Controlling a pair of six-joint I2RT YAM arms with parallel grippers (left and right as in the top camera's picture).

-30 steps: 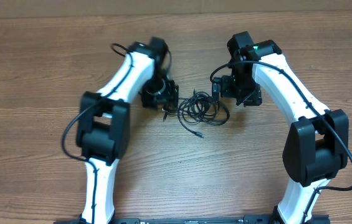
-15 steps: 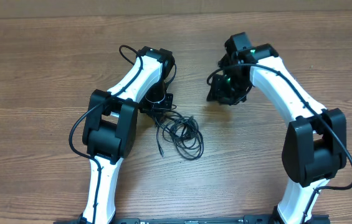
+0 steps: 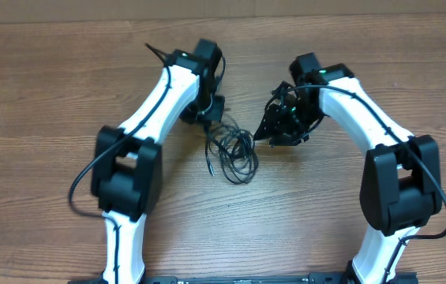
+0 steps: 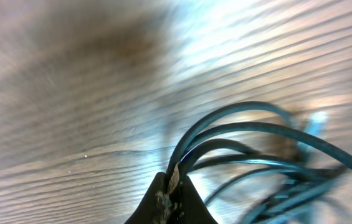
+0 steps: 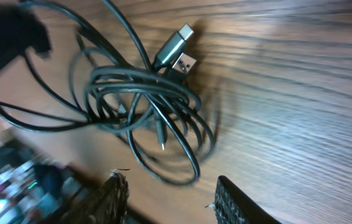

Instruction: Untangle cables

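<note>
The cables (image 3: 235,151) lie as one tangled bundle of thin black loops on the wooden table between the two arms. My left gripper (image 3: 209,118) sits at the bundle's upper left. In the left wrist view the left gripper (image 4: 174,190) is shut on a few strands of the cables (image 4: 250,134), which fan out to the right. My right gripper (image 3: 269,130) hovers just right of the bundle. In the right wrist view the right gripper (image 5: 172,196) is open with nothing between its fingers, and the coiled cables (image 5: 144,99) with two plug ends (image 5: 179,46) lie just ahead.
The wooden table (image 3: 49,95) stretches around the bundle on all sides. One loose plug end (image 3: 208,167) trails off the bundle's lower left. Both white arms curve in from the near edge.
The left gripper has shut on the cables and pulled the bundle left and slightly nearer. The right gripper moved left and slightly nearer, toward the bundle's right side.
</note>
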